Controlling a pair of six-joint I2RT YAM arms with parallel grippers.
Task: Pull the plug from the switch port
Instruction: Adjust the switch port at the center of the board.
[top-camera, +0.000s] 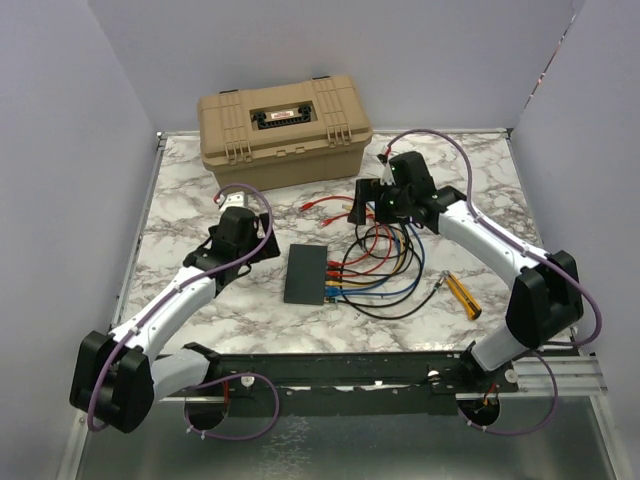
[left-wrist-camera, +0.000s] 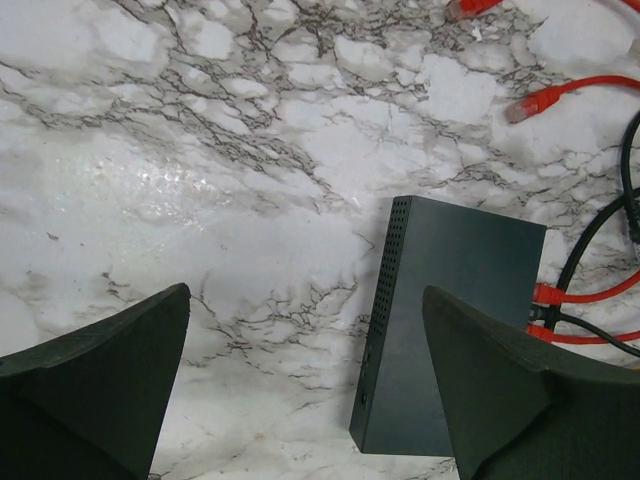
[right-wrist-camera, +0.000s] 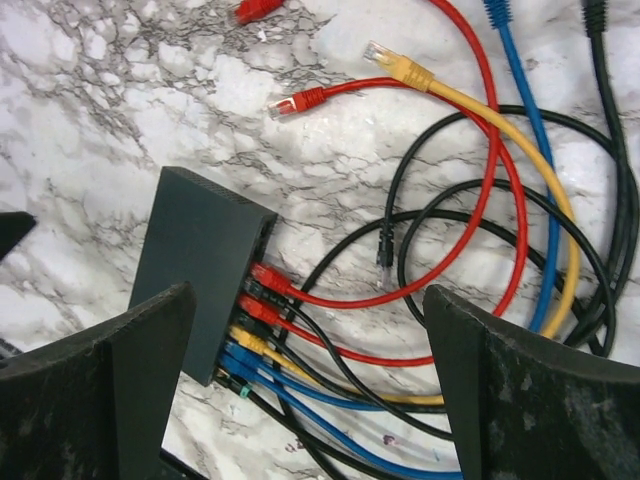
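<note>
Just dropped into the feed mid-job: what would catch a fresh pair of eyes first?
A tangle of red, yellow, blue and black cables sprawls mid-table, several plugged into one long edge of the flat black switch. A big tan toolbox sits at the far edge behind them. The left gripper and the right gripper both hover open, holding nothing.

The overhead camera sits high behind both arm bases and looks down over the whole desk (top-camera: 180, 215). Each wrist camera hangs close above the marble, looking down between its own jaws. All three views share the switch (top-camera: 305, 274). The right wrist view faces its port edge and the cables (right-wrist-camera: 480, 200).
</note>
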